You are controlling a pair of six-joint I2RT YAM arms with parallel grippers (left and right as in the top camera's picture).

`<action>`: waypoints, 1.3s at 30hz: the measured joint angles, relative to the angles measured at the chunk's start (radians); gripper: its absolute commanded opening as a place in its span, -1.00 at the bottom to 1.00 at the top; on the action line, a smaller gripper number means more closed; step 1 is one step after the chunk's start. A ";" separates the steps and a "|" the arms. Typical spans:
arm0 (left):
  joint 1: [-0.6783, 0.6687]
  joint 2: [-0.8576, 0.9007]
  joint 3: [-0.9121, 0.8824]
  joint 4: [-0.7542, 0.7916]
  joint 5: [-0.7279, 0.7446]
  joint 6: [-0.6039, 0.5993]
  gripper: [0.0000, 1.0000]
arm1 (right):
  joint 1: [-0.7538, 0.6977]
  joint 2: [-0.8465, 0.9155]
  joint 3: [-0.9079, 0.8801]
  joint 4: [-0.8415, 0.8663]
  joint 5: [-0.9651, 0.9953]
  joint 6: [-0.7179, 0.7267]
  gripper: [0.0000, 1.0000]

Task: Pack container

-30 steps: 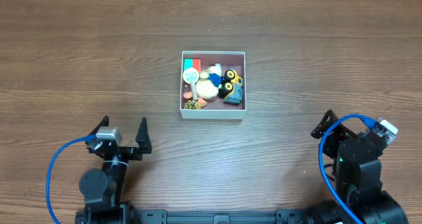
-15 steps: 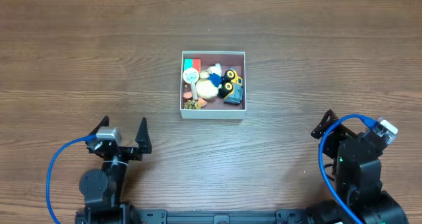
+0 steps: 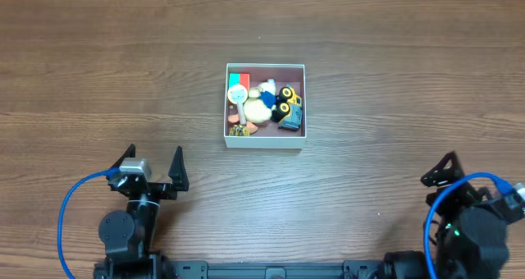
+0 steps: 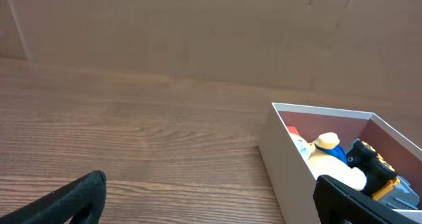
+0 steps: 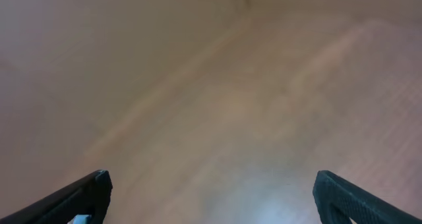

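Note:
The container (image 3: 264,143), a square white-walled box with a pinkish inside, sits at the table's middle and holds several small toys: a yellow and black toy truck (image 3: 289,103), a cream round toy (image 3: 257,110) and a red and green block (image 3: 239,79). It also shows at the right of the left wrist view (image 4: 280,151). My left gripper (image 3: 152,169) is open and empty near the front left edge, well short of the box. My right gripper (image 3: 447,171) is open and empty at the front right; its view is a blur of bare wood.
Brown wood tabletop (image 3: 98,74) all round the box. Blue cables loop by both arm bases (image 3: 70,209). A plain brown wall stands behind the table in the left wrist view (image 4: 198,33).
My right arm has pulled back toward the front right corner and its view is blurred with motion. The left arm and the box have not moved.

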 measured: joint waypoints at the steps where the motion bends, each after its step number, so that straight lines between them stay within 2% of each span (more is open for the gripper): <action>1: 0.000 0.000 0.000 0.000 0.000 0.000 1.00 | -0.013 -0.011 -0.001 0.036 -0.036 -0.047 1.00; 7: 0.000 0.000 0.000 0.000 0.000 0.000 1.00 | -0.090 -0.094 -0.007 0.212 -0.266 -0.304 1.00; 12: 0.000 0.000 0.000 0.001 0.000 0.000 1.00 | -0.090 -0.241 -0.142 0.394 -0.365 -0.360 1.00; 15: 0.000 0.000 0.000 0.003 0.000 0.000 1.00 | -0.090 -0.267 -0.272 0.508 -0.430 -0.370 1.00; 34: 0.000 0.000 -0.001 0.003 0.000 0.000 1.00 | -0.089 -0.266 -0.646 0.681 -0.516 -0.390 1.00; 39: 0.000 0.000 -0.001 0.003 0.000 0.000 1.00 | -0.089 -0.266 -0.669 0.695 -0.546 -0.498 1.00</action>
